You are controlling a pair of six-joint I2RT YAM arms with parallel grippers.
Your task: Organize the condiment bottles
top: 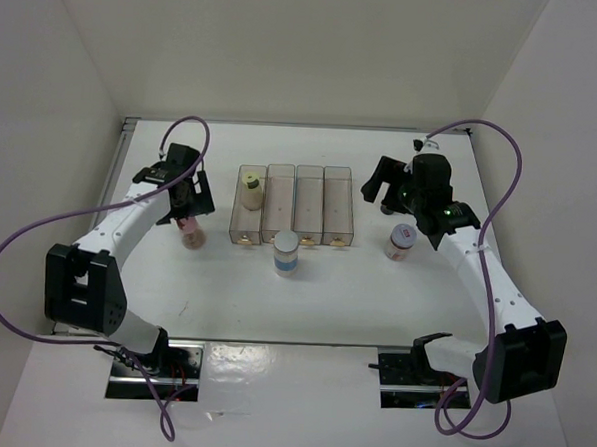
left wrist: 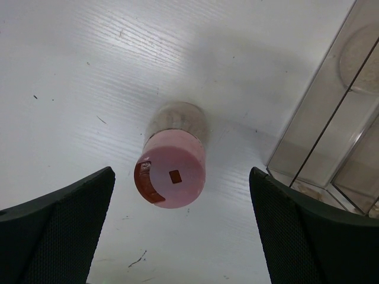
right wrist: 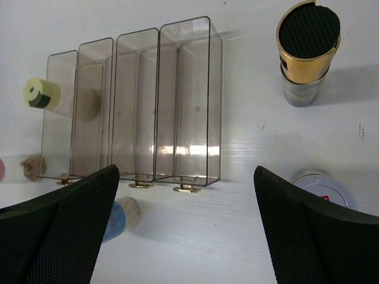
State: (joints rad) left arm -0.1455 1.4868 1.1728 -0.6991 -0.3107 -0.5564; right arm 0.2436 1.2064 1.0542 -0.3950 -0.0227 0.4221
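White table [top: 325, 295] w/ jars and clear bins, white walls [top: 288, 43]

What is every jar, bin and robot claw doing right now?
Yellow-capped jar: inside the leftmost bin.
Pink-capped jar: standing on the table, not held.
Blue-banded jar: standing before the bins.
Red-marked jar: standing on the table.
Black-topped jar: standing on the table.
Other three bins: empty.
Left gripper: open above the pink-capped jar.
Right gripper: open, empty.

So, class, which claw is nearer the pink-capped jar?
Left. The left claw hangs open over the pink-capped jar, straddling it; the right claw is far off, past the clear bins.
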